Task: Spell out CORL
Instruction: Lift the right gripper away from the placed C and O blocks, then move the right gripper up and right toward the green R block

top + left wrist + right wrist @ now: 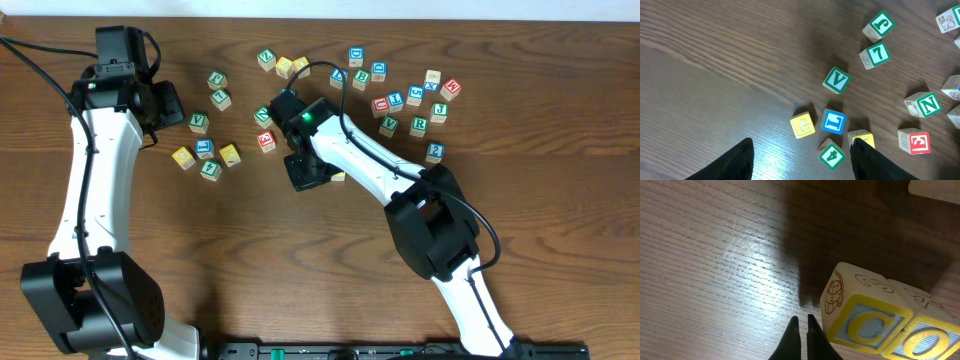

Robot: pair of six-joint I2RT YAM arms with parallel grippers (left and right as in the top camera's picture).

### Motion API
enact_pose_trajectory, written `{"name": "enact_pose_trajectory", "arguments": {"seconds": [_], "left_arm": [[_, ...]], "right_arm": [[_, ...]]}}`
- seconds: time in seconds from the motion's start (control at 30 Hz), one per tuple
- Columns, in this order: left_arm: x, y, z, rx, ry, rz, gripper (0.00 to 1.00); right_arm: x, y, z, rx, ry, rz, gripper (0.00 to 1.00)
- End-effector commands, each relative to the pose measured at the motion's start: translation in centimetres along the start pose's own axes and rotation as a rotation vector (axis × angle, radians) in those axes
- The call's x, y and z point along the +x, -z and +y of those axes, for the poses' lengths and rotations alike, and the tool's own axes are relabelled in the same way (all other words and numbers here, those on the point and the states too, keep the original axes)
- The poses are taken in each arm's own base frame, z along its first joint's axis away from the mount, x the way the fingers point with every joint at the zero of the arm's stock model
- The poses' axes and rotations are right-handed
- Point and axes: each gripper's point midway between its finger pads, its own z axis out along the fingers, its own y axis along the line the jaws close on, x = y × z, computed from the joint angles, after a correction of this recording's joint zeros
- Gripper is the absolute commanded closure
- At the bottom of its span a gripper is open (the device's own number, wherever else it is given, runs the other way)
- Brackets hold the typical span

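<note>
1. Dark wood-grain table (560, 180), with lettered cubes (219, 98) scattered on it.
2. Right wrist alone shows C cube (867, 325) touching O cube (927, 342); right gripper (802, 325) pressed together, empty.
3. Left gripper (801, 155) spread near L cube (833, 121).

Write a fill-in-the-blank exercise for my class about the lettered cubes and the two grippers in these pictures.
1. The yellow-framed cube right next to the C cube shows the letter ___.
2. The right gripper, beside the C cube, has its jaws ___.
3. In the left wrist view, the L cube has a ___ face.
4. The left gripper holds nothing, and its jaws are ___.
Missing words: O, shut, blue, open.
</note>
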Motion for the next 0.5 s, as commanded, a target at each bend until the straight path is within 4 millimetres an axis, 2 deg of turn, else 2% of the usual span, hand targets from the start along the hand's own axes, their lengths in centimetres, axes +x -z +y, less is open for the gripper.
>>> {"name": "enact_pose_trajectory", "arguments": {"seconds": [0.0, 0.23, 0.47], "left_arm": [[-0.6, 1.1, 0.3, -0.007, 0.011, -0.031, 0.39], [-0.6, 1.1, 0.3, -0.007, 0.011, -0.031, 0.39], [-0.6, 1.1, 0.3, -0.007, 0.011, -0.031, 0.39]], "right_arm": [[-0.6, 1.6, 0.3, -0.027, -0.002, -0.032, 0.99], [-2.8, 7.7, -0.8, -0.071, -0.037, -0.175, 0.94], [-4.3, 12.2, -5.2, -0.086, -0.128, -0.273, 0.80]]}}
